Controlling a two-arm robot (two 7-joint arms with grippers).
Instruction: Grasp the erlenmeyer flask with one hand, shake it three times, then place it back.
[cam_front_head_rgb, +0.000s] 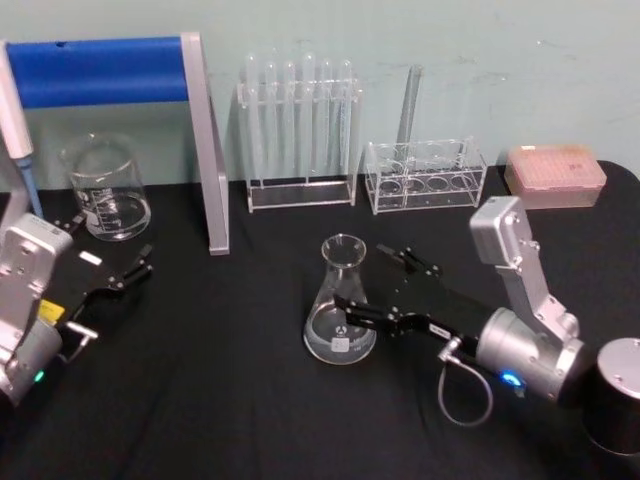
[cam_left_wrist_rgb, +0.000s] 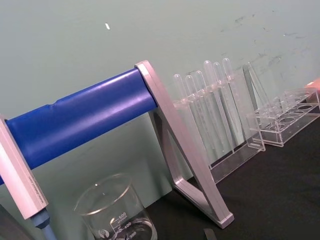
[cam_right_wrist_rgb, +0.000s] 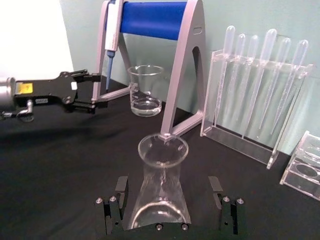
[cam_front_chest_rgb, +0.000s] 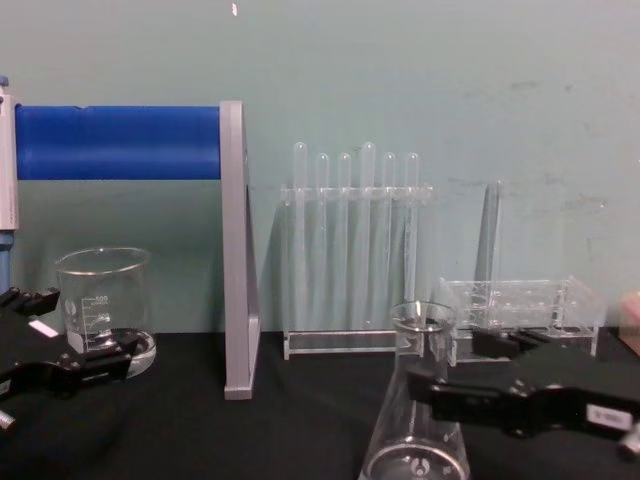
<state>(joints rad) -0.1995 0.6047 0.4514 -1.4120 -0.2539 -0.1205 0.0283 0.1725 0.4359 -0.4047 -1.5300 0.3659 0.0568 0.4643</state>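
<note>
Right gripper (cam_right_wrist_rgb: 170, 210) jaws wide astride clear glass conical flask (cam_front_head_rgb: 341, 300) on counter; off-centre closing risks tipping it.

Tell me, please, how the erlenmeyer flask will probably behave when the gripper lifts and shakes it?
The erlenmeyer flask is clear, smooth glass, so it is probably rigid, fragile and rather slippery. Its walls slope, so it might slide down between the open fingers of the right gripper, now on either side of its upper part. Its wide base suggests it stands steadily when put back.
</note>
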